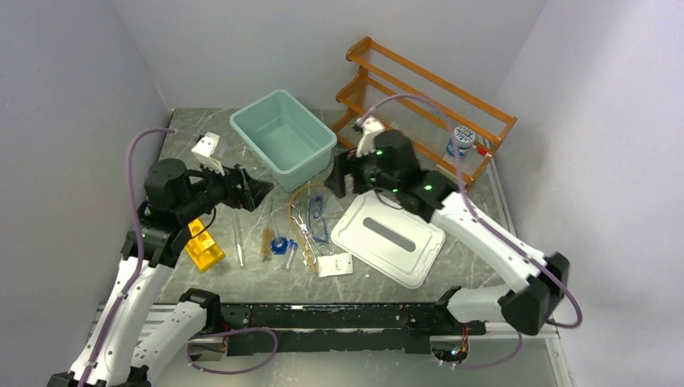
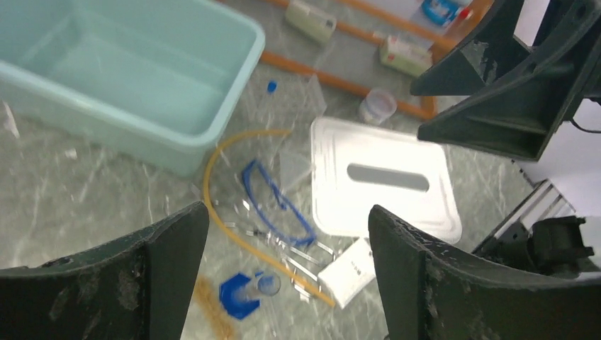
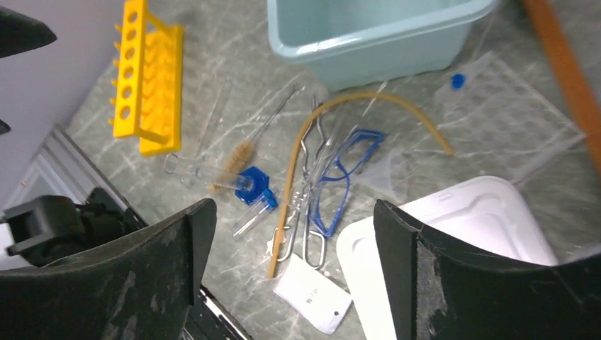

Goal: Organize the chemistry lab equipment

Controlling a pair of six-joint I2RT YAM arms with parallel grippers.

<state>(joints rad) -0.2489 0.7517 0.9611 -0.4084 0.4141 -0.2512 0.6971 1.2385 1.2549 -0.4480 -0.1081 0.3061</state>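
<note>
Left gripper [image 2: 287,244] and right gripper [image 3: 294,230] both spread wide, pinching nothing. Below the right gripper's gap: one blue-framed goggles [image 3: 340,177], one metal tongs [image 3: 306,212], one amber rubber tubing [image 3: 368,101], one blue-capped vial, one clear cylinder with a blue base, one brush [image 3: 239,157]. One yellow test-tube rack [image 3: 145,78] sits well beyond the fingers (view's left side), one teal bin [image 3: 368,32] ahead.

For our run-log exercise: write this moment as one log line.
left jaws: open, holding nothing | right jaws: open, holding nothing | goggles, tubing, tongs: loose on table | bin: upright
</note>
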